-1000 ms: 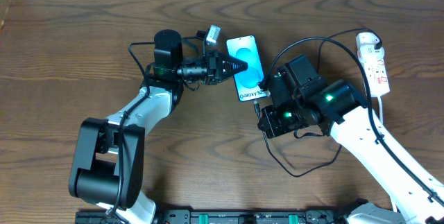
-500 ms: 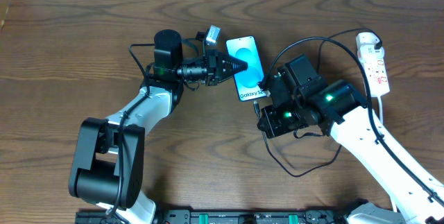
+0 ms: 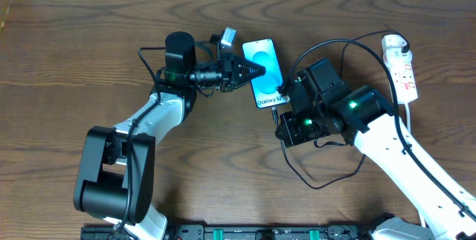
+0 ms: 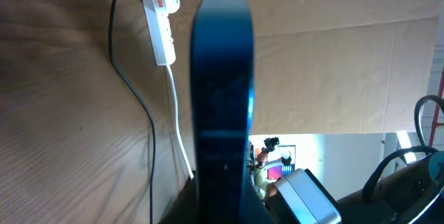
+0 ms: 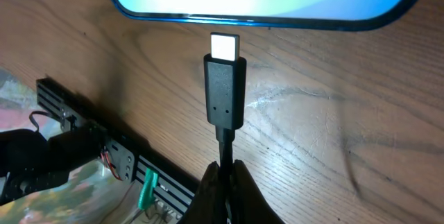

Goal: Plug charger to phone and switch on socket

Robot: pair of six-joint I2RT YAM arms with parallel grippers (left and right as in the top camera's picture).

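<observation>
The phone [image 3: 264, 70] is held above the table with its cyan screen up, "Galaxy" text toward the front. My left gripper [image 3: 256, 70] is shut on the phone's left edge; in the left wrist view the phone [image 4: 222, 92] fills the middle, edge-on between the fingers. My right gripper [image 5: 225, 175] is shut on the black charger cable just behind its plug tip [image 5: 224, 89]. The metal tip points at the phone's bottom edge [image 5: 263, 2] with a small gap. The charger cable [image 3: 338, 45] loops to the white socket [image 3: 401, 69] at the far right.
The socket strip also shows in the left wrist view [image 4: 158, 23] with its white cord trailing toward the front. A black cable loop [image 3: 327, 180] lies on the wood in front of my right arm. A black rail [image 3: 245, 232] runs along the front table edge.
</observation>
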